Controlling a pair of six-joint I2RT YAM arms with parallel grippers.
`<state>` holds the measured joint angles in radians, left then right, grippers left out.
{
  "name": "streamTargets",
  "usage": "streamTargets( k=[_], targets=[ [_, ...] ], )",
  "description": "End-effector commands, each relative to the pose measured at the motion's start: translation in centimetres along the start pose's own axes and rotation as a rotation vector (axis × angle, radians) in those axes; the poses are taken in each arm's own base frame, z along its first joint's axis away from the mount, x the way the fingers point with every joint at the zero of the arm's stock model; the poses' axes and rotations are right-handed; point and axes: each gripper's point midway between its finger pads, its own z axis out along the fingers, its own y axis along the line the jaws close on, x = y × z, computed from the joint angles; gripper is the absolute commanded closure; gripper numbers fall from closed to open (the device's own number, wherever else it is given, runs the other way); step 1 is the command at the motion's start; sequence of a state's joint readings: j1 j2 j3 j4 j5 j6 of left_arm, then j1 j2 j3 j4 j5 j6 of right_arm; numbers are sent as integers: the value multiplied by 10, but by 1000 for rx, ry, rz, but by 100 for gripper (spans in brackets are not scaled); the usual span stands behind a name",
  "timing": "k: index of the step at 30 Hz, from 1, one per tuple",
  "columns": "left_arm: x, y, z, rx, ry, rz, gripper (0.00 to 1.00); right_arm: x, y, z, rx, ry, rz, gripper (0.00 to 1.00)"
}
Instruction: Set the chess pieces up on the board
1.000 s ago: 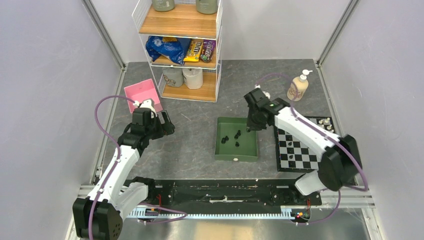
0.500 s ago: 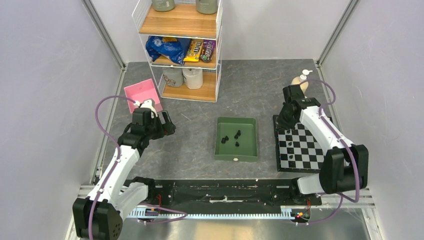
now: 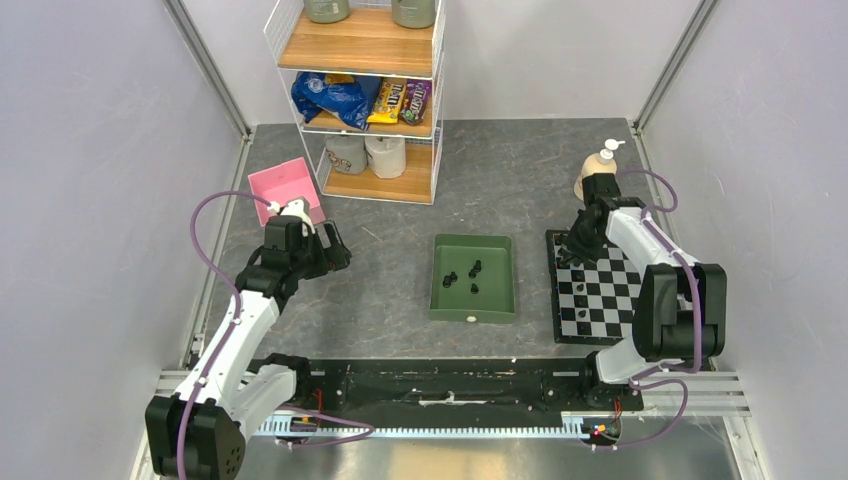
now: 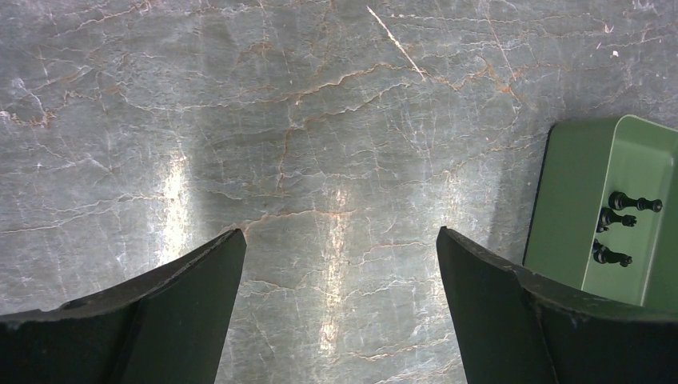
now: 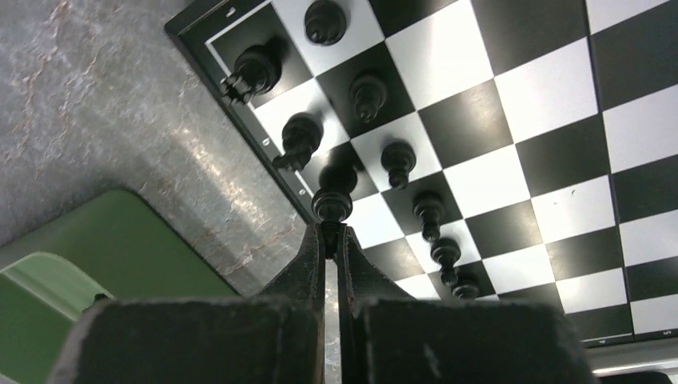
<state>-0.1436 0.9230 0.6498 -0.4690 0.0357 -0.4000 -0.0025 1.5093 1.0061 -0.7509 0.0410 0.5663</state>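
Green tray (image 3: 495, 250) overhead holds loose black chess pieces (image 3: 470, 272); the right gripper (image 3: 573, 252) is low at the board's (image 3: 600, 300) far-left corner. Left wrist: the left gripper (image 4: 340, 240) gapes wide over the stone table (image 4: 320, 120). Right wrist: jaws clenched on a black piece (image 5: 331, 202) at the board's edge, other pieces lined up beside it.

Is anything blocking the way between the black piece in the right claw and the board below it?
Nothing visible does. The right gripper holds the black piece over the edge row of the board; neighbouring pieces stand alongside, apart.
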Motion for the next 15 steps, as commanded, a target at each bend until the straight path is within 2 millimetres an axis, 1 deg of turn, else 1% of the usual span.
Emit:
streamTargets(
  k=[1,7,15],
  targets=[
    [-23,-13,-6,41,-66,-19,3,-13,1,9,-14,-12,-9,99],
    [-23,-13,-5,38,-63,-20,3,-15,-2,13,6,-15,-13,98],
    [-23,-13,-4,39,-60,-19,3,-11,-2,17,2,2,-12,95]
  ],
)
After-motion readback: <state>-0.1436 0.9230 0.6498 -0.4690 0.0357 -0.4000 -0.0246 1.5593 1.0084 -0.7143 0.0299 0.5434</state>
